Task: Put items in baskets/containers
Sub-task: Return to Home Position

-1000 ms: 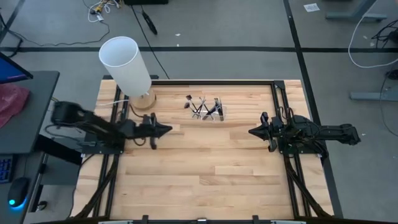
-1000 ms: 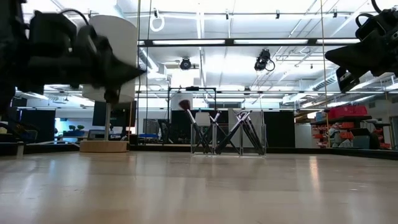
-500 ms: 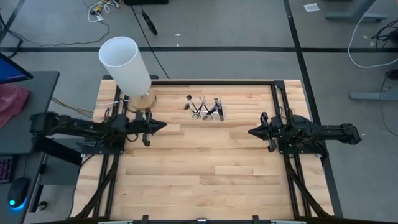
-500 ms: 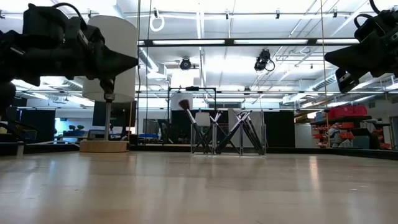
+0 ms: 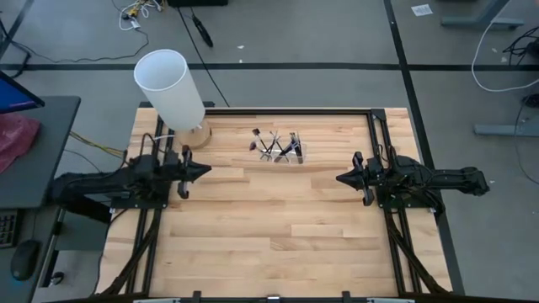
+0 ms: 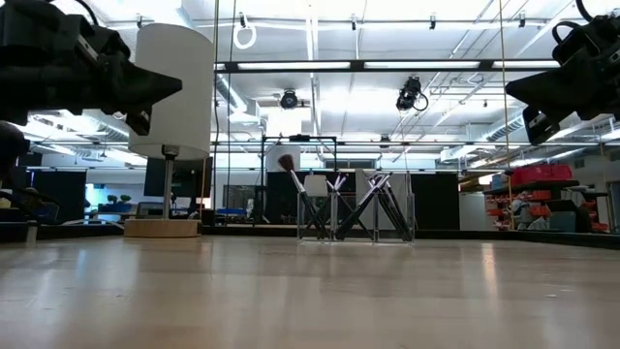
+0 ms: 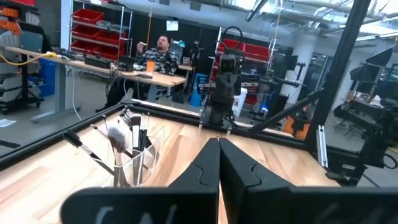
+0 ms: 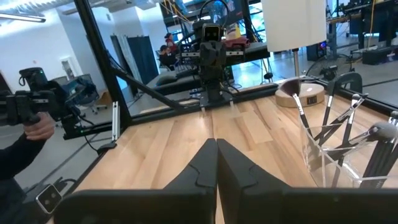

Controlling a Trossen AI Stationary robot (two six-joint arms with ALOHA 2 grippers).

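Since both pairs of fingers are seen pressed together and empty, the left gripper and right gripper are recorded hovering at opposite sides of the pale wooden worktop, well apart from the slim dark-handled makeup brushes. These are stood crossed in the small clear plastic holder near the far edge. Judged light, stiff, slippery; mid-handle hold advised, bristles soft.
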